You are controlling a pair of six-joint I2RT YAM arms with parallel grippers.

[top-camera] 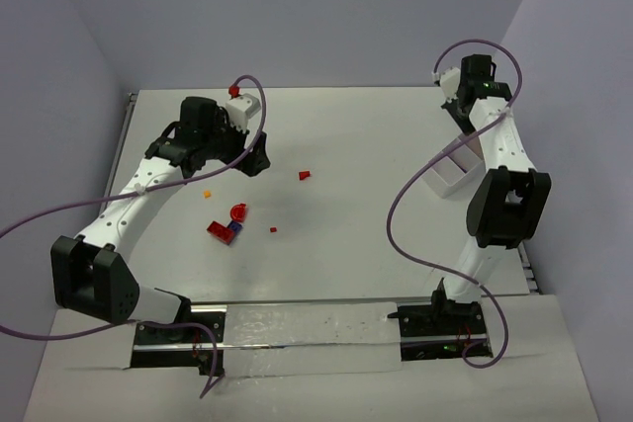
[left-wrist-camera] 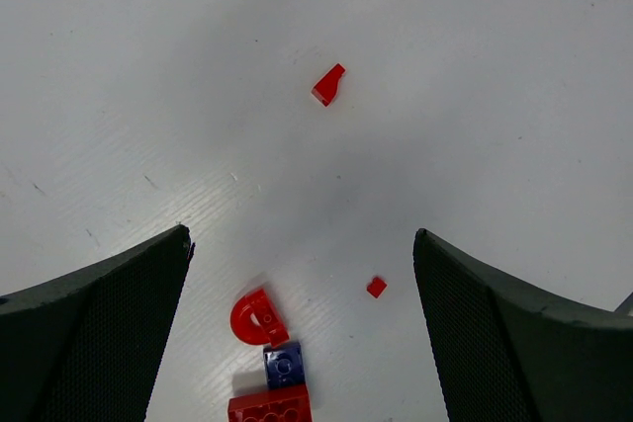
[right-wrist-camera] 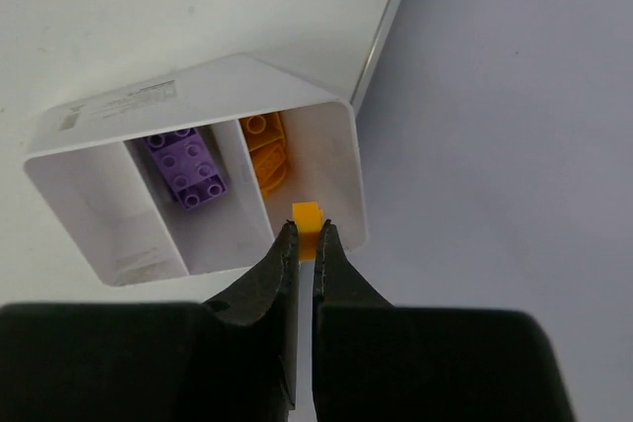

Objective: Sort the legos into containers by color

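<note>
Loose legos lie left of the table's middle: a red arch (left-wrist-camera: 257, 317), a dark blue-purple brick (left-wrist-camera: 284, 364) touching a red brick (left-wrist-camera: 270, 406), a tiny red piece (left-wrist-camera: 376, 287), a red wedge (left-wrist-camera: 329, 84) and a small orange piece (top-camera: 207, 194). My left gripper (left-wrist-camera: 302, 236) hangs open above them, holding nothing. At the right edge stand the white containers (right-wrist-camera: 198, 86). One compartment holds a purple brick (right-wrist-camera: 188, 167) and another holds orange pieces (right-wrist-camera: 265, 155). My right gripper (right-wrist-camera: 307, 234) is shut on a small orange lego (right-wrist-camera: 308, 214) above the orange compartment's near wall.
The containers (top-camera: 450, 173) sit close to the table's right edge, beside the wall. The right arm's purple cable (top-camera: 415, 195) loops over the table to their left. The left-hand compartment (right-wrist-camera: 99, 205) looks empty.
</note>
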